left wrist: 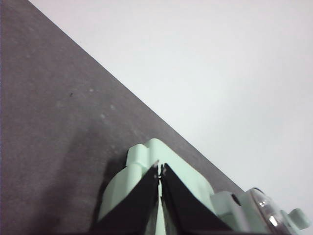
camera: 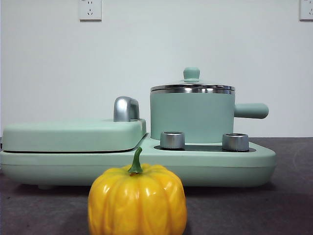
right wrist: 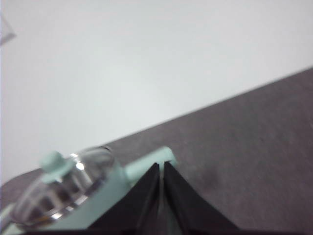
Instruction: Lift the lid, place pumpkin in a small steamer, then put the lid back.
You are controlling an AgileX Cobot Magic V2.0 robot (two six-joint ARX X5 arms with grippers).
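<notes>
The pumpkin point(camera: 137, 200), glossy yellow-orange with a green stem, stands on the dark table in front of the cooker in the front view. Behind it the small steamer point(camera: 191, 117) sits on the cooker's right side, side handle pointing right. The lid point(camera: 192, 86) rests on it, mint-green knob up. Neither arm shows in the front view. My left gripper point(left wrist: 160, 169) is shut and empty near the cooker's left part. My right gripper point(right wrist: 161, 166) is shut and empty, beside the steamer point(right wrist: 105, 198) and its lid point(right wrist: 63, 183).
The mint-green cooker base point(camera: 244, 166) holds a flat hinged grill cover point(camera: 73, 134) with a chrome handle point(camera: 125, 108) on the left and two steel dials point(camera: 172, 140) in front of the pot. A white wall with sockets stands behind.
</notes>
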